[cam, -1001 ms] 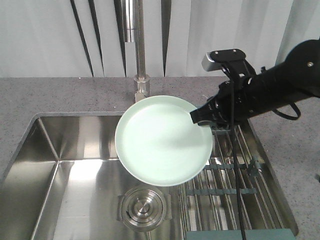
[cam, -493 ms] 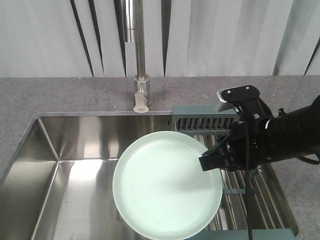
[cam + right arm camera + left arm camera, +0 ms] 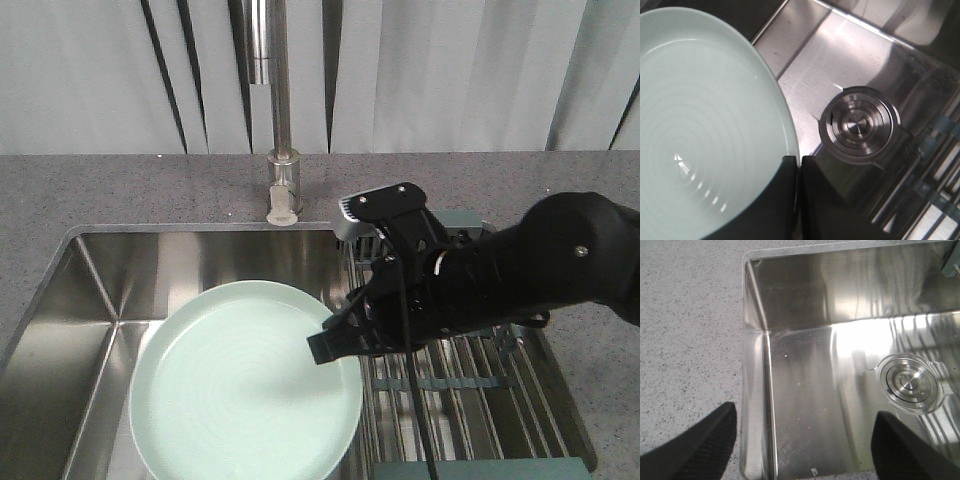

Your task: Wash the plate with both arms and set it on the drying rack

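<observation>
Mint plate [image 3: 245, 385] pinched at rim by my right fingers [image 3: 782, 200] over sink [image 3: 90, 290]; thin edge hold may slip; left fingers [image 3: 700, 440] spread, empty.

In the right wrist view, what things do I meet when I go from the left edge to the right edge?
First the pale green plate, then the right claw pinching its rim, then the round steel drain, then the drying rack.

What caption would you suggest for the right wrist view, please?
Right pincer clamped on the rim of the pale green plate over the steel sink, round drain alongside.
</observation>
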### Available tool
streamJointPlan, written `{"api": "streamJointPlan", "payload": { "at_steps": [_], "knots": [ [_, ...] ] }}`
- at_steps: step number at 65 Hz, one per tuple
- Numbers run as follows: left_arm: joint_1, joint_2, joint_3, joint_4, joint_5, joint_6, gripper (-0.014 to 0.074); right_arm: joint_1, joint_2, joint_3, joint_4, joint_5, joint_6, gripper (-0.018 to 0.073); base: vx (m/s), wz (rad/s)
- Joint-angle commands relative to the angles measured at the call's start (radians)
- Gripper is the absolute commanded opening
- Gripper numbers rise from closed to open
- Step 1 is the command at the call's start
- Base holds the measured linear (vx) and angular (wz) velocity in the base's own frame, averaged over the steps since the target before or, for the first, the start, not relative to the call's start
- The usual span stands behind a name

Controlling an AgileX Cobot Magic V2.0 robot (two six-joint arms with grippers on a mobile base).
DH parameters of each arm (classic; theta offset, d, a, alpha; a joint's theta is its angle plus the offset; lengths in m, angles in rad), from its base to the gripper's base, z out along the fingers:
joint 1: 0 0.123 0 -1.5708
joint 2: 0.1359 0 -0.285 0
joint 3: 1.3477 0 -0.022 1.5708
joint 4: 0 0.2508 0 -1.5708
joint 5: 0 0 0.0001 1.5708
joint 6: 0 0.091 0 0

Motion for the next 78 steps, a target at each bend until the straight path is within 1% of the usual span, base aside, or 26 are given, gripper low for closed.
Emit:
{"api": "streamJointPlan", "payload": {
  "at_steps": [1, 15, 32, 42, 52, 57, 69, 78],
  "knots": [
    [0.001, 0.006, -0.025, -0.009, -0.057, -0.008, 0.0520, 0.012, 0.017, -0.093, 0.025, -0.043, 0.002, -0.0004, 0.00, 0.00],
    [0.001, 0.006, -0.025, -0.009, -0.057, -0.008, 0.0520, 0.004, 0.126, -0.231, -0.015, -0.004, 0.000, -0.0004, 0.00, 0.00],
    [0.001, 0.006, -0.025, -0.009, -0.057, -0.008, 0.0520, -0.080, 0.230, -0.388, -0.021, 0.076, -0.031, -0.0004, 0.00, 0.00],
    [0.001, 0.006, -0.025, -0.009, -0.057, -0.008, 0.0520, -0.156, 0.260, -0.453, -0.020, 0.116, -0.051, -0.0004, 0.00, 0.00],
    [0.001, 0.006, -0.025, -0.009, -0.057, -0.008, 0.0520, -0.234, 0.253, -0.451, -0.020, 0.155, -0.056, -0.0004, 0.00, 0.00],
    [0.001, 0.006, -0.025, -0.009, -0.057, -0.008, 0.0520, -0.261, 0.238, -0.435, -0.028, 0.168, -0.064, -0.0004, 0.00, 0.00],
    [0.001, 0.006, -0.025, -0.009, -0.057, -0.008, 0.0520, -0.308, 0.141, -0.297, -0.040, 0.104, -0.091, -0.0004, 0.00, 0.00],
    [0.001, 0.006, -0.025, -0.009, -0.057, -0.008, 0.0520, -0.322, 0.083, -0.203, -0.040, 0.100, -0.100, -0.0004, 0.00, 0.00]
  ]
}}
